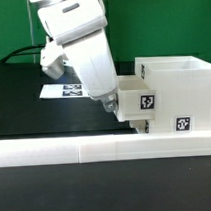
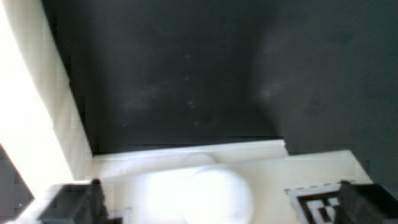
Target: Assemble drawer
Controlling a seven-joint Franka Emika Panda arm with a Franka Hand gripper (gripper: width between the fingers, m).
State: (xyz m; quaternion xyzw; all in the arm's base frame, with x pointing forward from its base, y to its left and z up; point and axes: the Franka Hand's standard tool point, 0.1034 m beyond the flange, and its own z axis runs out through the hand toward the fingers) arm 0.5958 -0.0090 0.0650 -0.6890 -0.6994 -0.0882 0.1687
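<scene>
1. The white casing [image 1: 178, 88], the big part of the drawer, sat on the black table [image 1: 33, 102], touching the long low white wall [image 1: 106, 146] at the front.
2. The small box [image 1: 133, 100] was a drawer sticking out of the casing, on the exterior view's left of it.
3. The gripper [image 1: 116, 110] was right at the small box, with its fingers spread wide. It was not holding the box.
4. The marker board [image 1: 68, 91] lay flat on the table, well apart from the casing, behind the arm.
5. In the wrist view, the small box [image 2: 196, 165] was close below the camera.
</scene>
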